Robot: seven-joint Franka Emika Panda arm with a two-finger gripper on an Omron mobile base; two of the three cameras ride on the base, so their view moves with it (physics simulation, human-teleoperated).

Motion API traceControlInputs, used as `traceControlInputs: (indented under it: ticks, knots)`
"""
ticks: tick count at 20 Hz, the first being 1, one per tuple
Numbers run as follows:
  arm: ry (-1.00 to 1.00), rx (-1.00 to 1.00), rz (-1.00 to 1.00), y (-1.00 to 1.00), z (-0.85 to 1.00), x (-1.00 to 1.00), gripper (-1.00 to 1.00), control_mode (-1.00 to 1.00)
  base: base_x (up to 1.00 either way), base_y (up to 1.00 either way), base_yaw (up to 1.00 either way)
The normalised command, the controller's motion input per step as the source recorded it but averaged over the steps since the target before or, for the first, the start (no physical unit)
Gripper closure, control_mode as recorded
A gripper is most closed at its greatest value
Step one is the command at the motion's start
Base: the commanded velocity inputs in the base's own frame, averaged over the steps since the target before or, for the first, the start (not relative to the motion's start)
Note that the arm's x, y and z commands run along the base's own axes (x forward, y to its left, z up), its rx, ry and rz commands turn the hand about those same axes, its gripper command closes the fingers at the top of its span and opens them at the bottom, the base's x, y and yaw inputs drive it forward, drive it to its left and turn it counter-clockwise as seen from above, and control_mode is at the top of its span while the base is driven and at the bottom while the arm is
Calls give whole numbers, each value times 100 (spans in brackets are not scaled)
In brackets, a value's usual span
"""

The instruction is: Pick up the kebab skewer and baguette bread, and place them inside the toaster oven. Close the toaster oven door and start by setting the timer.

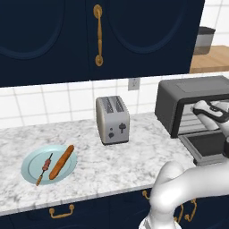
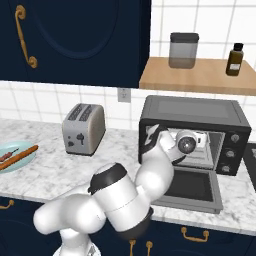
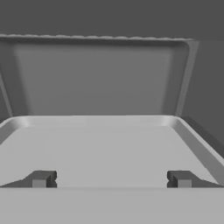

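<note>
hand: white 2-finger hand (image 3: 111,179) with its dark tips spread wide apart, nothing between them, at the mouth of the large dark grey toaster oven (image 2: 195,117)
door: dark glass-paned toaster oven door (image 2: 192,187) dropped flat, open
skewer: thin brown kebab skewer (image 1: 44,168) with dark meat chunks on the pale blue round plate (image 1: 31,162), left end of the marble surface (image 1: 107,156)
bread: orange-brown baguette bread (image 1: 61,162) on same plate, just beside skewer
other: silver 2-slot toaster (image 1: 112,119) between plate and oven
</note>
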Motion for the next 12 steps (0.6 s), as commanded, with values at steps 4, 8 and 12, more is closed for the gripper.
traceControlInputs:
  ticks: [4, 8, 12]
  knots:
    - [4, 0, 0, 0, -13, 7, -100, -100, 0, 0, 0]
    - [13, 0, 0, 0, -22, 0, -100, -100, 0, 0, 0]
    - [14, 0, 0, 0, -41, -14, -100, -100, 0, 0, 0]
